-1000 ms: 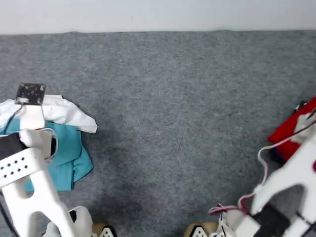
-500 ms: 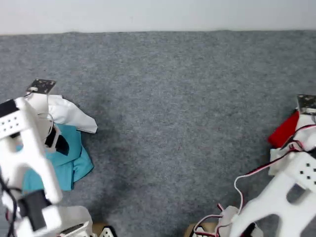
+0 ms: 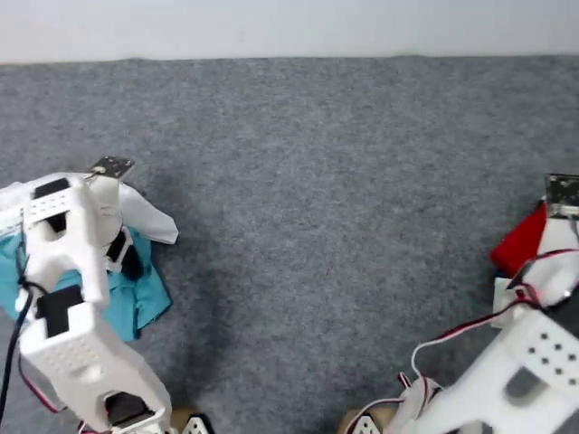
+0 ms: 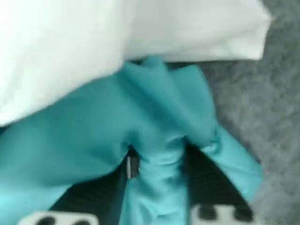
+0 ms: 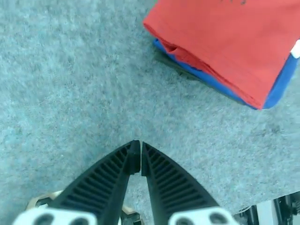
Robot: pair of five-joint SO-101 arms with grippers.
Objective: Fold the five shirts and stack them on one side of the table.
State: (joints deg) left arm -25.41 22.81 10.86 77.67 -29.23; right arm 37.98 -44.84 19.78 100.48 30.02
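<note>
A crumpled teal shirt (image 3: 149, 300) lies at the table's left side, with a white shirt (image 3: 145, 217) just behind it. My left gripper (image 3: 127, 258) is down on the teal shirt. In the left wrist view a bunched fold of the teal shirt (image 4: 93, 140) sits pinched in my left gripper (image 4: 157, 159), beside the white shirt (image 4: 93, 42). A folded red shirt (image 5: 234, 42) rests on a folded blue shirt (image 5: 276, 89) at the right edge. My right gripper (image 5: 137, 150) is shut and empty, over bare mat short of that stack.
A grey mat (image 3: 344, 181) covers the table, with wide free room across its middle and back. The red shirt (image 3: 520, 240) pokes out beside the right arm (image 3: 534, 344). A pale wall runs along the far edge.
The left arm swung right and lowered onto the teal shirt. The right arm shifted toward the near edge, then held nearly still beside the red shirt.
</note>
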